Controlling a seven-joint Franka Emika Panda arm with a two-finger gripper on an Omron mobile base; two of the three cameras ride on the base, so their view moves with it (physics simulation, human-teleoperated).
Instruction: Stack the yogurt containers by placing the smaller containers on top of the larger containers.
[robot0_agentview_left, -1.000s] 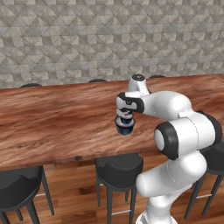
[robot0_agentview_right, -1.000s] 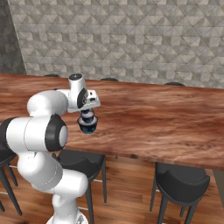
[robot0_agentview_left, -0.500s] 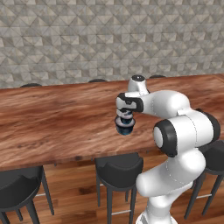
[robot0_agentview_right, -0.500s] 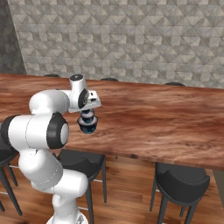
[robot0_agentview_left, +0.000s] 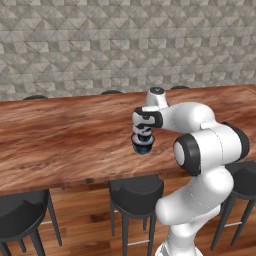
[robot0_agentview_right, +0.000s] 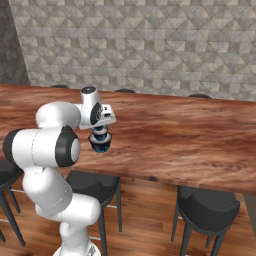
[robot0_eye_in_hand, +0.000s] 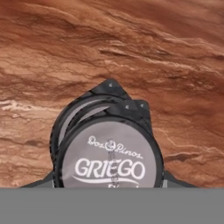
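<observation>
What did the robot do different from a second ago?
Almost nothing changed. The gripper still holds a dark-blue yogurt cup from above, just over the stacked cups, in the same spot. In the hand view its pale lid sits over another lid below. The stools stayed put.
</observation>
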